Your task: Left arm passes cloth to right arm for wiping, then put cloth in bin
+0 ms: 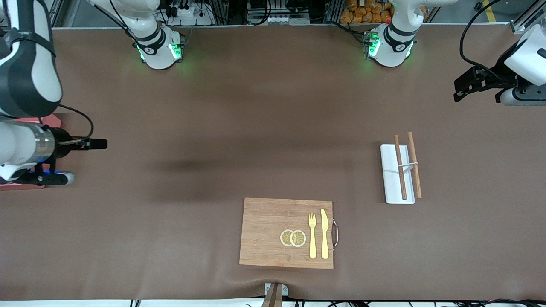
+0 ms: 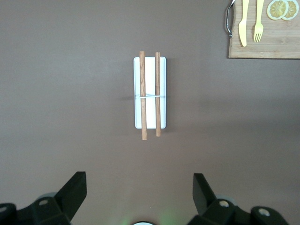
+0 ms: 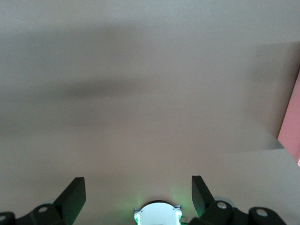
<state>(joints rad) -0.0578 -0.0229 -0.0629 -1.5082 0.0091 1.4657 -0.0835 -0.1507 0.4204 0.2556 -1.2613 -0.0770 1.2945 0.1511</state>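
The cloth is out of view in every frame. The bin (image 1: 51, 121) is a pink-salmon box at the right arm's end of the table, mostly hidden under that arm; one pink edge of the bin (image 3: 292, 126) shows in the right wrist view. My right gripper (image 1: 100, 144) hangs open beside the bin over bare table, and the right wrist view shows its gripper (image 3: 138, 186) empty. My left gripper (image 1: 458, 91) is open over the left arm's end of the table. In the left wrist view the gripper (image 2: 139, 183) holds nothing.
A white tray (image 1: 390, 170) carrying two wooden chopsticks (image 1: 400, 167) lies toward the left arm's end, and the left wrist view also shows that tray (image 2: 150, 79). A wooden board (image 1: 264, 234) with a fork (image 1: 312, 235), knife (image 1: 324, 233) and lemon slices (image 1: 293, 238) sits nearest the front camera.
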